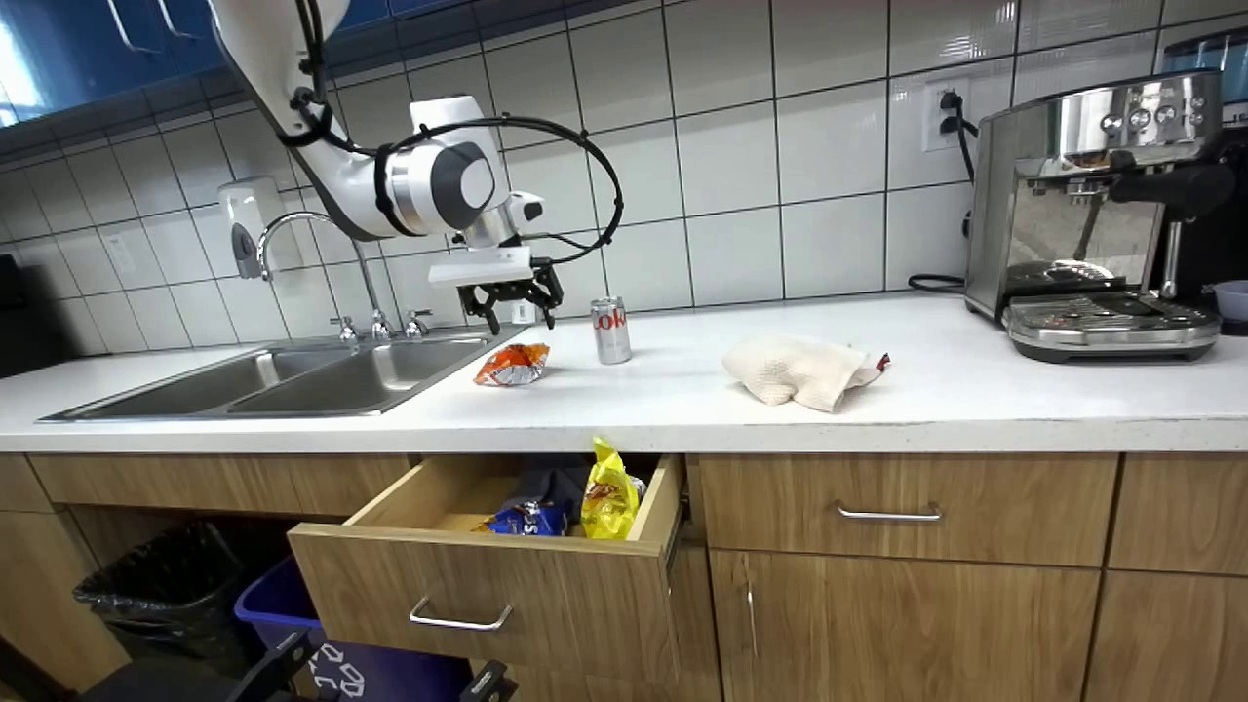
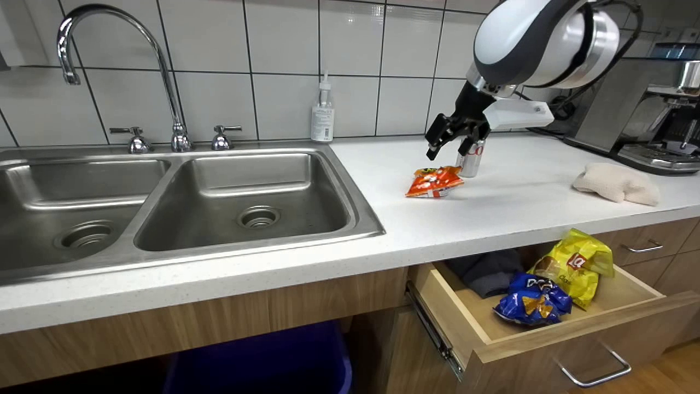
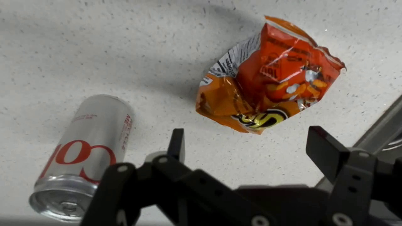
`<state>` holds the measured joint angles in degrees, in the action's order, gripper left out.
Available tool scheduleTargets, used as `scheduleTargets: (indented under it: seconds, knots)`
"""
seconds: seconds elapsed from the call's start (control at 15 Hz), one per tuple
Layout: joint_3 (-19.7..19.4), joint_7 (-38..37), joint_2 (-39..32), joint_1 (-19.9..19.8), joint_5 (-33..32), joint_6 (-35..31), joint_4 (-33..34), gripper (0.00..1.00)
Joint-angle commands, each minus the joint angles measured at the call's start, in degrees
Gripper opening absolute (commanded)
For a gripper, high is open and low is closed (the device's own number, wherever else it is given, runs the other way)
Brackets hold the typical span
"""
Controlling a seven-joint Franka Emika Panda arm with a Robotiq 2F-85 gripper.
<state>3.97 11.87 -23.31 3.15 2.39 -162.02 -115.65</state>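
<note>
One tabletop (image 1: 975, 390) spans mid-frame in an exterior view; one drawer (image 1: 546, 590), below it, stands already open. One gripper (image 3: 249, 144), bottom of wrist view: jaws apart, empty, no grasp yet made. Bags number three: yellow bag (image 2: 575, 268) and blue bag (image 2: 533, 300) inside drawer, orange bag (image 3: 273, 81) on tabletop, upper right of wrist view. One can (image 3: 91, 133), lower left.

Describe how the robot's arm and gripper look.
The arm is white with rounded joints, dark grey panels and silver bands. Black cables are strapped along it and loop near the wrist. The gripper is black, with two angular, linked fingers and pale round pivots.
</note>
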Motion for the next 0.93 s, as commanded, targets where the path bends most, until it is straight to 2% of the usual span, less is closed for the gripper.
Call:
scheduleTargets:
  seconds: [0.0, 0.47, 0.87]
  knots:
    - [-0.2, -2.5, -5.9, 0.5, -2.3, 3.0, 8.1, 1.00]
    - [0.3, -1.9, -12.3, 0.6, -2.8, 8.3, 16.2, 1.00]
    - [1.3, -0.7, -13.4, 0.5, -2.5, 11.9, 18.1, 1.00]
